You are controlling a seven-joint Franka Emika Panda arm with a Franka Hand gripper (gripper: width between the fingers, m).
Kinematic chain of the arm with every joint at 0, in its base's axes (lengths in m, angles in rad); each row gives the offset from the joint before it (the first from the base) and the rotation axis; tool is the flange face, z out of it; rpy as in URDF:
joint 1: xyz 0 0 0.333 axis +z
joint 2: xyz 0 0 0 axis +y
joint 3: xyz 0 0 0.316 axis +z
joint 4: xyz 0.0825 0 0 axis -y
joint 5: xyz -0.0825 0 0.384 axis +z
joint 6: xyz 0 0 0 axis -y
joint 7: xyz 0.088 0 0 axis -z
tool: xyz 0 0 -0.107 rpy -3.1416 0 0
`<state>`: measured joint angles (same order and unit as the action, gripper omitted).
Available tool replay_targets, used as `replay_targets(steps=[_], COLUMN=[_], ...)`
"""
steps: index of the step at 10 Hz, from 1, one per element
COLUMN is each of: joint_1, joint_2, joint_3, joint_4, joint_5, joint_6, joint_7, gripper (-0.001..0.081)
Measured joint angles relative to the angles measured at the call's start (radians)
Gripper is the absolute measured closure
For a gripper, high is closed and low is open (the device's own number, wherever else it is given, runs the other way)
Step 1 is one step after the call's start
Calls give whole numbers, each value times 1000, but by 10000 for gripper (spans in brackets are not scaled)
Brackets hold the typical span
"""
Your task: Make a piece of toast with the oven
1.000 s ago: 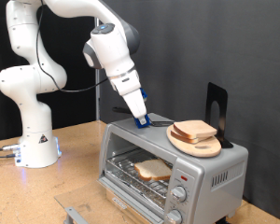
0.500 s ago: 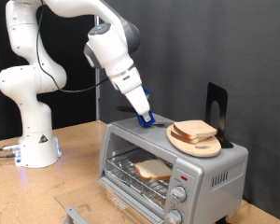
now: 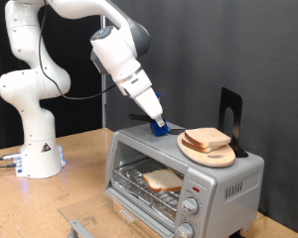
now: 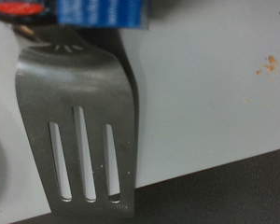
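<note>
Toast in oven, pincer up top.
Piece of toast (image 3: 163,179), pale with tan crust, lies flat on the rack inside the silver oven (image 3: 223,180), lower centre. Pincer (image 3: 159,126) at oven roof, blue tips; slotted spatula (image 4: 79,121) under it, grip unclear—cannot tell.

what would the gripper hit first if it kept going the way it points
Most likely the oven top. The gripper angles down just above it, near the bread board. The wrist view shows a slotted metal spatula lying along that line over the top, so its blade would likely touch first.
</note>
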<state>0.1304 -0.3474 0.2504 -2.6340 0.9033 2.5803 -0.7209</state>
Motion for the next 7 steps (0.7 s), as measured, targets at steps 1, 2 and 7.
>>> replay_targets(steps=[1,2,7], joint_1=[0,0,-31], joint_2=[-2,-10,-105], joint_3=[0,-4,-65], joint_4=[0,2,51], joint_5=[4,5,-36], joint_6=[-2,-19,-270], joint_7=[0,5,143], gripper=[-2,-2,-2])
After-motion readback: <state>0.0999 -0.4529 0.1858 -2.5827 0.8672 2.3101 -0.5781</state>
